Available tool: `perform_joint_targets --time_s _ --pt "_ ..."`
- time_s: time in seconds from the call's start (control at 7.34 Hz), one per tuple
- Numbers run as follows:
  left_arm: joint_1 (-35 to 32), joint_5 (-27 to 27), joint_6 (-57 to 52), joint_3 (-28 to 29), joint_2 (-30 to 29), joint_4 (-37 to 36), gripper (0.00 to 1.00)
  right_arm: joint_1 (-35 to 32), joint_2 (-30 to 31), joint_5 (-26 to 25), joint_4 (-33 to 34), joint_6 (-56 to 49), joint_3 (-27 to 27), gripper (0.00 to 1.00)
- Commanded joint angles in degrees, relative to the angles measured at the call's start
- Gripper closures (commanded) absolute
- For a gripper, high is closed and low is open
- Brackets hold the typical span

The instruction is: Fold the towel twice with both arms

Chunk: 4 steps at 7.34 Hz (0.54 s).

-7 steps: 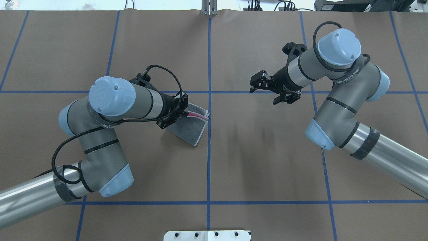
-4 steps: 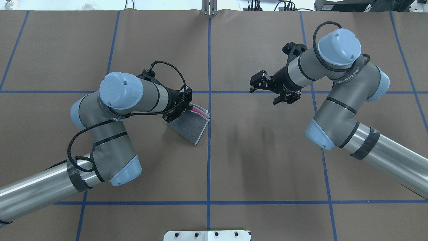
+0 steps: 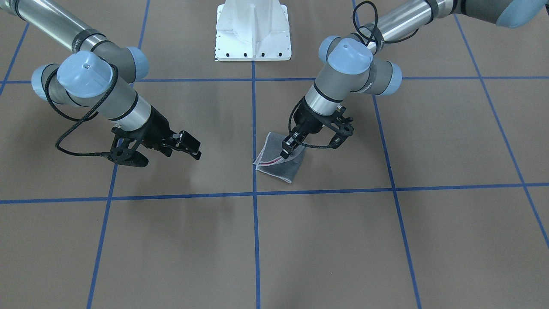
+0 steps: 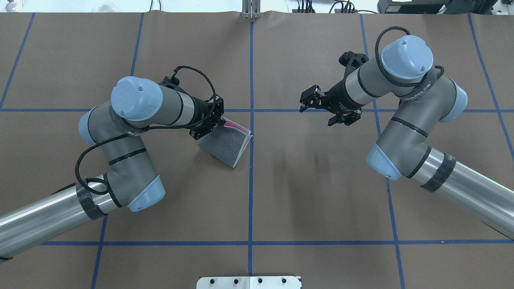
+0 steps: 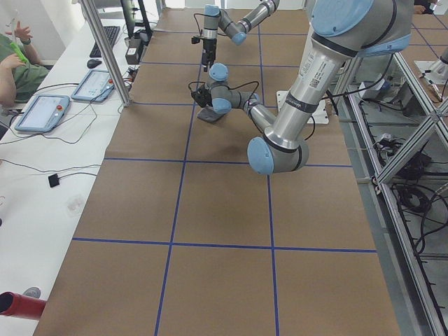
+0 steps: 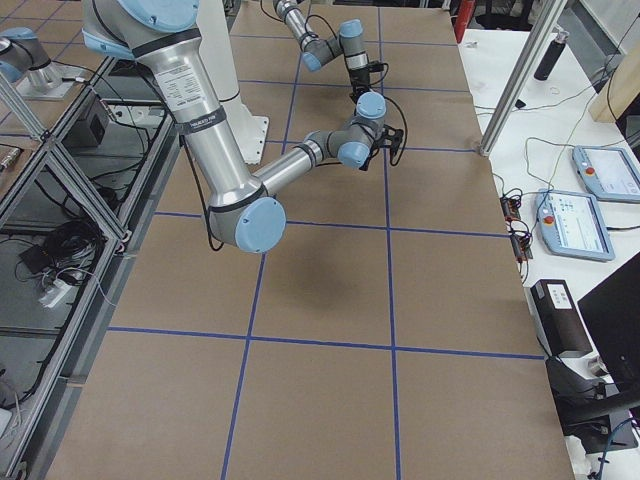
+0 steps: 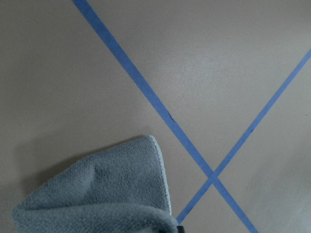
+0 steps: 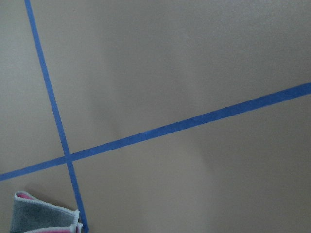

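The towel (image 4: 225,146) lies folded just left of the table's centre cross, dark grey face up, with pink showing along its far edge (image 4: 235,125). It also shows in the front-facing view (image 3: 281,167). My left gripper (image 4: 219,120) is shut on the towel's far left part and holds that layer slightly raised (image 3: 286,151). The left wrist view shows the grey cloth (image 7: 102,194) rising toward the camera. My right gripper (image 4: 319,108) is open and empty, hovering well to the right of the towel (image 3: 182,146). The right wrist view shows only a towel corner (image 8: 43,218).
Brown paper covers the table (image 4: 321,192), marked with blue tape lines (image 4: 251,200). The white pedestal base (image 3: 253,30) stands at the robot's side. Tablets and cables (image 5: 45,112) lie on the side bench beyond the far edge.
My left arm swung its elbow out and back, and its gripper shifted slightly away from me with the towel's edge. The right arm has not moved.
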State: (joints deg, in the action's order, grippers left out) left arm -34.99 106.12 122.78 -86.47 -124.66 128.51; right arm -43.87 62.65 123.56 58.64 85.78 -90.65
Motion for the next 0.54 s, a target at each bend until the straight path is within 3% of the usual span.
perform_joint_targets --time_s 0.0,0.27,0.41 --pt "-0.4 0.5 0.0 0.9 0.1 0.1 1.0 0.4 0.1 -0.3 0.0 0.0 0.1 0.0" --pt "-0.5 0.4 0.3 2.3 -0.4 0.1 1.0 0.4 0.2 -0.3 0.0 0.0 0.4 0.0" --pt "-0.7 0.3 0.2 2.8 -0.5 0.1 0.63 0.4 0.2 -0.3 0.0 0.0 0.4 0.0"
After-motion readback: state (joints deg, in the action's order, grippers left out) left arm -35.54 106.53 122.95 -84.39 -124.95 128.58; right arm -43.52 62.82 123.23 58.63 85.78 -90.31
